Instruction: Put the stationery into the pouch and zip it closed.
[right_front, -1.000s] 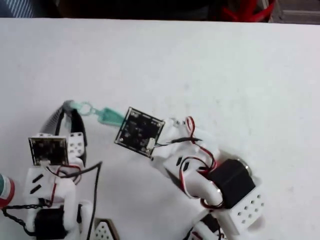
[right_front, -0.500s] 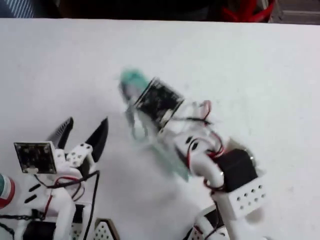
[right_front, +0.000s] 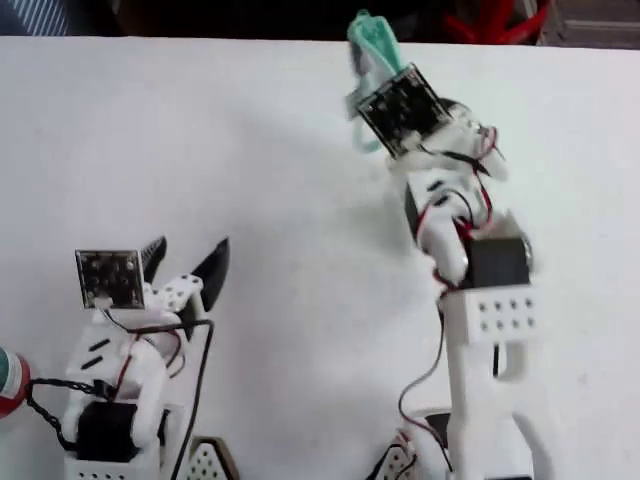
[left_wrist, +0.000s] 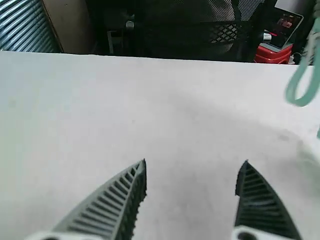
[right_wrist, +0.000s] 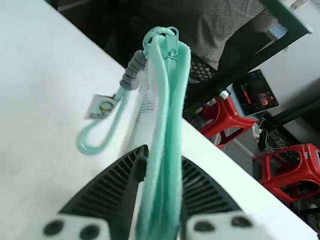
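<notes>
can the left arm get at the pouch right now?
Probably not easily. The pouch is clamped in the right tool, held up over the far edge of the table; the open left tool sits near-left. Nothing lies between, but it looks a long stretch.

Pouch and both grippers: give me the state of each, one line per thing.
pouch: held up off the table, pinched edge-on; whether it is fully zipped is unclear.
right gripper: shut on the pouch.
left gripper: open, empty, over the table.
</notes>
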